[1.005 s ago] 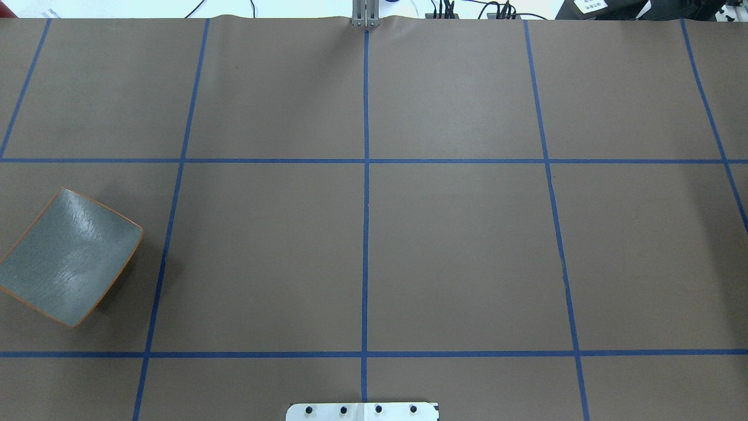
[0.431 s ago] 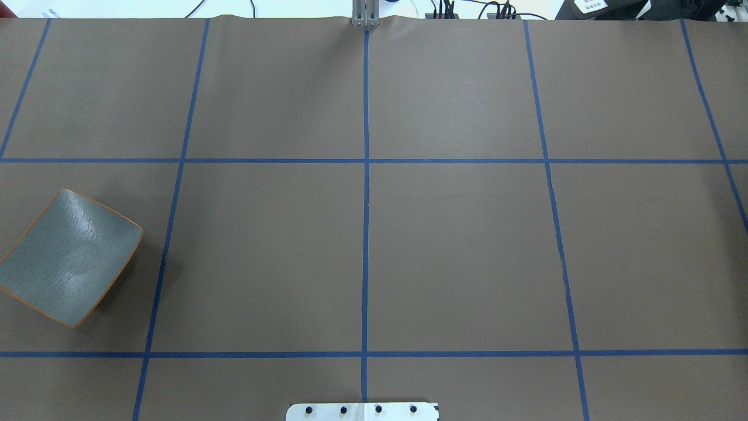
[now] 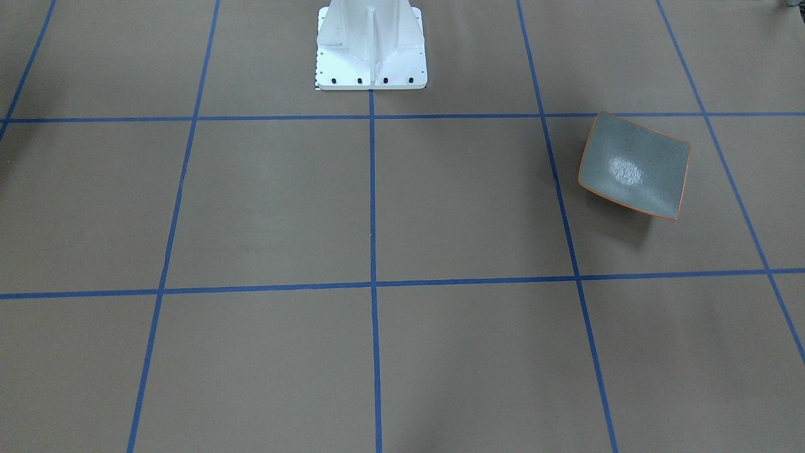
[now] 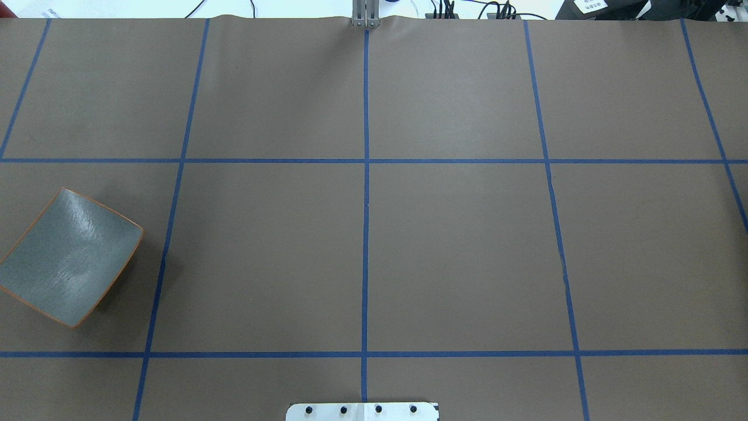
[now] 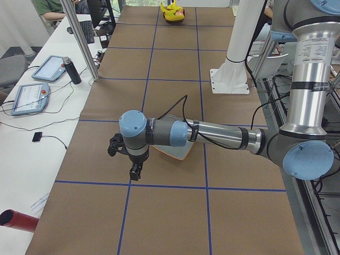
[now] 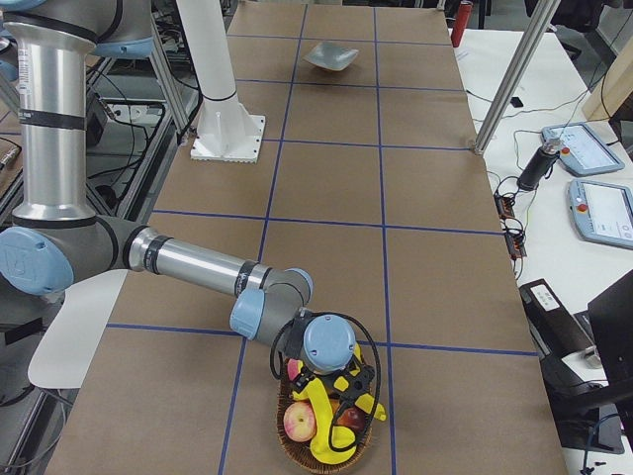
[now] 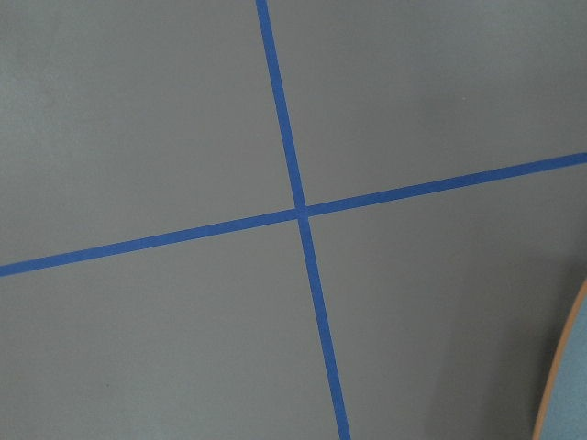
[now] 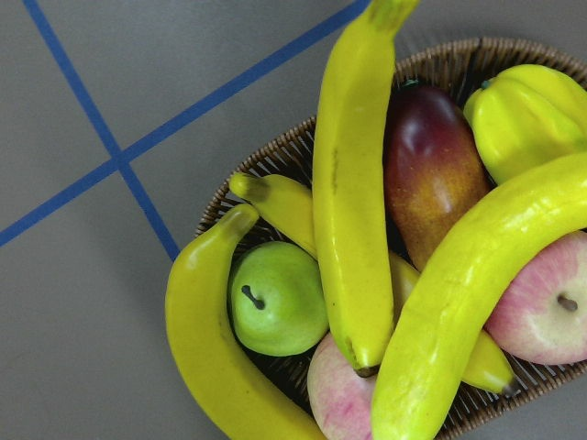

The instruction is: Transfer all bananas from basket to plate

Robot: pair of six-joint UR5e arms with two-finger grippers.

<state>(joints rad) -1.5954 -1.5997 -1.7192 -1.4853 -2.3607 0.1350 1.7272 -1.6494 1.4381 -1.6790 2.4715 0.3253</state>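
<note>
The grey-blue plate [image 4: 67, 257] with an orange rim lies bare at the table's left end; it also shows in the front view [image 3: 632, 167] and at the right wrist-side far end [image 6: 331, 56]. The wicker basket [image 8: 275, 156] stands at the opposite end [image 6: 297, 457]. It holds several yellow bananas [image 8: 353, 183] lying across other fruit. My left gripper [image 5: 135, 171] hangs beside the plate [image 5: 178, 154]; it is open. My right gripper [image 6: 341, 411] hovers just over the basket's bananas [image 6: 321, 406]; it is open.
A green pear [image 8: 275, 298], a red-yellow mango [image 8: 431, 183], apples [image 8: 541, 302] and a yellow fruit [image 8: 523, 110] share the basket. The white robot base [image 3: 371, 50] stands at the table's near-robot edge. A red cylinder [image 5: 16, 220] lies off the table.
</note>
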